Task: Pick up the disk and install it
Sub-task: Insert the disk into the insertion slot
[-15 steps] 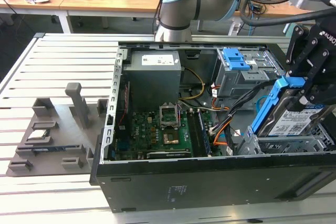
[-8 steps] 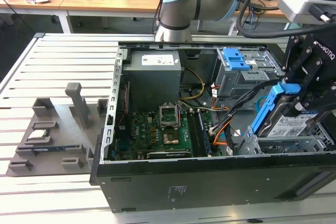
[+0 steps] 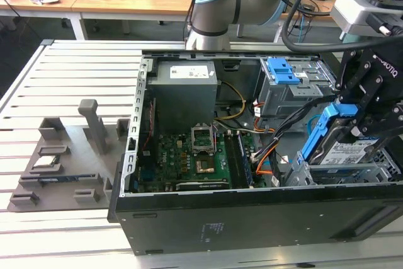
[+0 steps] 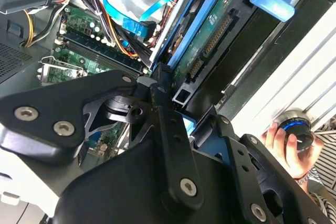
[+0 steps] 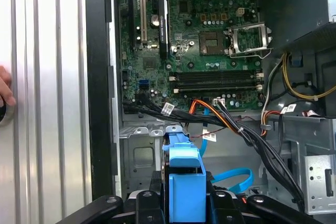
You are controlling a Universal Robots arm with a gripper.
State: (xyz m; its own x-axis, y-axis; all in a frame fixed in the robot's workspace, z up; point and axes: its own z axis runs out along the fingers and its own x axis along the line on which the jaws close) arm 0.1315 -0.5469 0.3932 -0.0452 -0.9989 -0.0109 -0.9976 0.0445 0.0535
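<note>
1. Exterior view: open PC case [image 3: 252, 218] lies on the slatted bench [image 3: 75, 80]. Motherboard [image 3: 189, 155] is exposed inside, w/ grey power supply [image 3: 184, 92] behind it.
2. Exterior view: black end effector [image 3: 368, 114] sits at the case's end toward the exterior view's right, clamped on the disk [image 3: 343, 149]. Disk is tilted, blue bracket edge up, white-and-blue label facing the camera, lower end inside a grey metal bay [image 3: 352, 171].
3. Exterior view: second bay w/ blue latch [image 3: 281, 70] stands further back, apart from the disk. Grey fixture block [image 3: 63, 155] lies on the bench toward the exterior view's left, close beside the case.
4. Second wrist view: end effector linkages [image 4: 157, 129] fill the foreground; disk [image 4: 210, 40] is seen edge-on, green circuit board and connector row showing, blue bracket at its end. Blue flat cable [image 4: 131, 1] and orange wires lie beside it. A person's hand [image 4: 286, 140] holds a round knob [image 4: 296, 127] outside the case.
5. First wrist view: blue bracket of the disk [image 5: 185, 182] sits between the end effector fingers [image 5: 226, 200], gripped both sides. Motherboard [image 5: 210, 51] beyond, CPU socket [image 5: 212, 43] open, black and orange cables [image 5: 231, 124] crossing between.
</note>
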